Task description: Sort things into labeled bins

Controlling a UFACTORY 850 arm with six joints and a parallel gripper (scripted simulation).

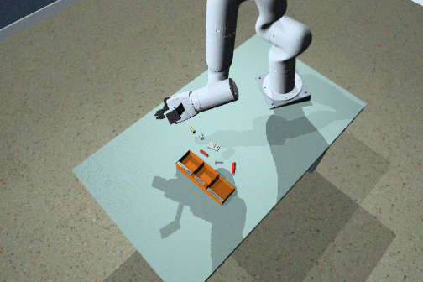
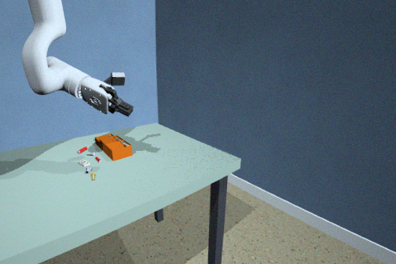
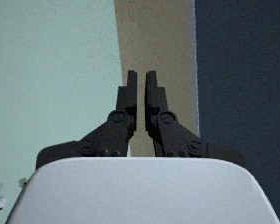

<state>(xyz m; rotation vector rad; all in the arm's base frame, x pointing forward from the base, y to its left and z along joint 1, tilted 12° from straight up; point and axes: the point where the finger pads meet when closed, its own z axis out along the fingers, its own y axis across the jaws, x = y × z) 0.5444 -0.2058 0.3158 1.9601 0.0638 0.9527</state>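
My gripper (image 1: 159, 112) hangs high above the table's far-left side; it also shows in the exterior view (image 2: 126, 108) and the wrist view (image 3: 141, 80). Its fingers are shut with nothing between them. An orange row of three labelled bins (image 1: 205, 176) (image 2: 114, 146) stands on the table. Near it lie a yellow screw (image 1: 192, 129), a small grey piece (image 1: 201, 136), a white flat piece (image 1: 214, 146), a red piece (image 1: 204, 153), a grey bolt (image 1: 218, 162) and a second red piece (image 1: 233, 167).
The arm's base plate (image 1: 284, 91) sits at the table's far right. The table edge runs under my gripper, with floor beyond it. Labels on the bins are too small to read.
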